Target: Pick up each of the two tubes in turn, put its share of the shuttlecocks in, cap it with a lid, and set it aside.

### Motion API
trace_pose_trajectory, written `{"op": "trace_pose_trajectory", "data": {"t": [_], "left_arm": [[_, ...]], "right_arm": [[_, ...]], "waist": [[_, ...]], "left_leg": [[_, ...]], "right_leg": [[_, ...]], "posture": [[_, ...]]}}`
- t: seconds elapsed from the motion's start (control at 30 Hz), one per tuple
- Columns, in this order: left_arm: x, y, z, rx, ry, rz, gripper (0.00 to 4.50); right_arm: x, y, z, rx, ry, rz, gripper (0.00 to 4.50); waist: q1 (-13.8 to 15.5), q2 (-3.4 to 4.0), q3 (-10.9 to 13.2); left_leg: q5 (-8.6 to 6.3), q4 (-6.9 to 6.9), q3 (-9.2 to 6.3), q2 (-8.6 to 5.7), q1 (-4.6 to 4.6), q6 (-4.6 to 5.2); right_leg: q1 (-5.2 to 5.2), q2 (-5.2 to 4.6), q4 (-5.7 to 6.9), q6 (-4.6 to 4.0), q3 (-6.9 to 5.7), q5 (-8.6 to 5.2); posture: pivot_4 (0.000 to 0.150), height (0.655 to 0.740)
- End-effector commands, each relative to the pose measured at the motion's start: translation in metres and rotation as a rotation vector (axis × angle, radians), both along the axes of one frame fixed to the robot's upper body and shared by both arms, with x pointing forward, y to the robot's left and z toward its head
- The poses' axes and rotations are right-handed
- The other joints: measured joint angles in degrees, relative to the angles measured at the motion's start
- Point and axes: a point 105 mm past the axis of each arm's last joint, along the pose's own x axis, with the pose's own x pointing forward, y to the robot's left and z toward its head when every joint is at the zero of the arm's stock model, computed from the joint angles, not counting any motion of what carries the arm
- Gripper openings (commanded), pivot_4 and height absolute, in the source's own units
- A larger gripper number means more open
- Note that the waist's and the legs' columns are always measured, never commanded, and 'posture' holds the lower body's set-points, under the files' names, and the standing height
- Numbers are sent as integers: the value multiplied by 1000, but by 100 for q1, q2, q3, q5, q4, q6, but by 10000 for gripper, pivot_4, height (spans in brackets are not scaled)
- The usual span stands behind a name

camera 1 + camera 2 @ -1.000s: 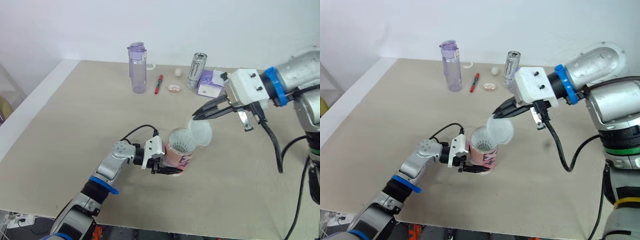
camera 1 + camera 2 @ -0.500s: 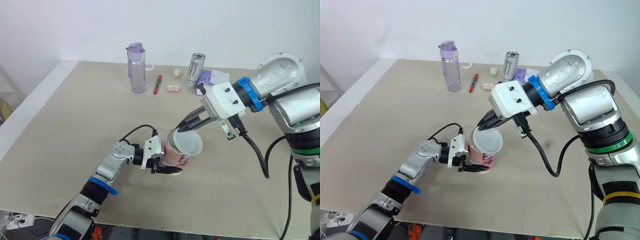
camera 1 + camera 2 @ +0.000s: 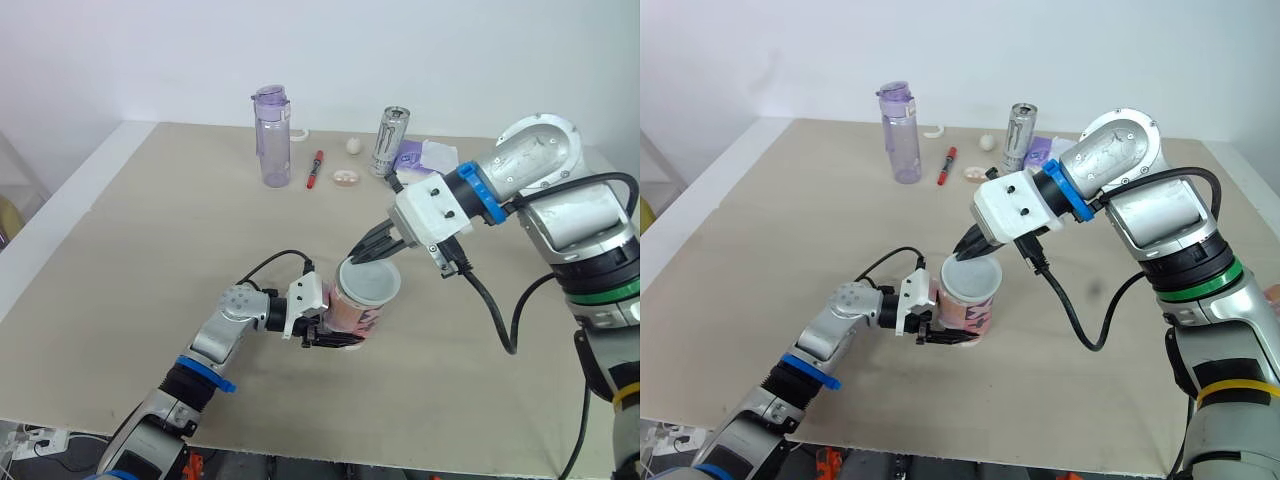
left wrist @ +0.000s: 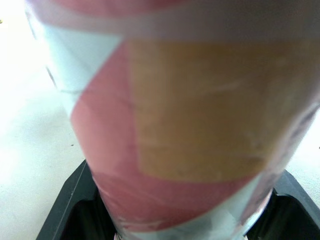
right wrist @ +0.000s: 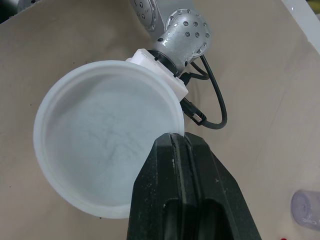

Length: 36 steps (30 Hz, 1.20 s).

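Nearest, toward the near edge of the desk [image 3: 140,260] and about midway along it, the left end effector [image 3: 335,338] clamps the tube [image 3: 356,314] low on its body. The left wrist view shows a black finger [image 4: 70,215] on either side of the pink, white and tan wall, pressed against it. The tube stands roughly upright, and I cannot tell whether its base touches the desk. Over its mouth lies the translucent white lid [image 3: 370,281], covering the opening; whether it is pushed fully home is not clear. The right end effector [image 5: 179,141] comes in from the desk's right side. It pinches the lid's rim on the side facing the far edge, its two black fingers pressed together with the rim caught between their tips.

Farther back, along the far edge, a row of loose things lies well apart from the tube. A clear purple bottle [image 3: 274,137] stands upright toward the left, with a white ring-shaped piece [image 3: 301,133] just behind it and a red pen [image 3: 317,168] lying beside it. Then come a small round object [image 3: 346,178], a small white ball [image 3: 354,145] and a tall metal can [image 3: 393,141] standing upright. A purple-and-white packet [image 3: 425,158] sits just beside the can on its right.
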Motion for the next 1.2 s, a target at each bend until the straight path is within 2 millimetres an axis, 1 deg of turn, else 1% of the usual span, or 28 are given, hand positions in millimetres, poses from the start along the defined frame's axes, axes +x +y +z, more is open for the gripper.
{"op": "trace_pose_trajectory", "data": {"t": [0.03, 0.43, 0.87, 0.9, 0.93, 0.97, 1.0, 1.07, 1.1, 1.2], "left_arm": [[1, 7, -20, 60, 59, 41, 27473], [-1, 7, -21, 61, 64, 44, 27473], [0, 8, -22, 66, 67, 46, 27473], [0, 8, -22, 67, 68, 46, 27473], [0, 8, -22, 67, 68, 47, 27473], [0, 8, -22, 67, 68, 47, 27473], [0, 8, -21, 66, 68, 47, 27473], [0, 9, -22, 67, 68, 49, 27473], [1, 9, -22, 67, 69, 50, 27473], [1, 9, -22, 68, 69, 51, 27473]], "right_arm": [[-5, -1, 5, -21, -26, 44, 928], [5, 1, 7, -4, -70, 44, 928], [-1, -3, 3, -22, -30, 42, 928], [-1, -4, 2, -21, -13, 32, 3447], [-2, -4, 2, -21, -5, 27, 7276], [-1, -4, 3, -17, -2, 24, 8542], [-2, -4, 4, -9, -2, 23, 11396], [-3, -2, 9, 29, 11, 26, 19357], [-4, -2, 12, 45, 16, 23, 20829], [-3, -4, 22, 94, 31, -2, 20829]], "waist": [[0, 0, 0], [-1, -1, 0], [-2, -1, 0], [-2, -1, 0], [-2, -1, 0], [-2, -1, 0], [-2, -1, 0], [-2, -1, 0], [-2, -1, 0], [-3, -1, 0]], "left_leg": [[0, 0, 0, 0, 0, 0], [0, 0, 3, 4, 2, 0], [0, -1, 2, 6, 2, 0], [0, -1, 3, 6, 1, 0], [0, -1, 3, 6, 1, 0], [0, -1, 2, 6, 1, 0], [0, -1, 2, 6, 1, 0], [0, -1, 2, 6, 1, 0], [0, -1, 3, 6, 1, 0], [0, -2, 2, 8, 1, 0]], "right_leg": [[0, 0, 0, 0, 0, 0], [-1, 2, 0, -3, 0, 2], [-3, 3, 0, -6, 0, 2], [-3, 3, 0, -6, 0, 2], [-3, 3, 0, -6, 0, 2], [-3, 2, 0, -6, 0, 2], [-3, 2, 0, -6, 0, 1], [-4, 1, -1, -7, 0, 1], [-4, 2, 0, -7, 1, 1], [-5, 2, 0, -8, -1, 1]], "posture": [[1500, 7400], [1500, 7400], [1500, 7400], [1500, 7400], [1500, 7400], [1500, 7400], [1500, 7400], [1500, 7400], [1500, 7400], [1500, 7400]]}}
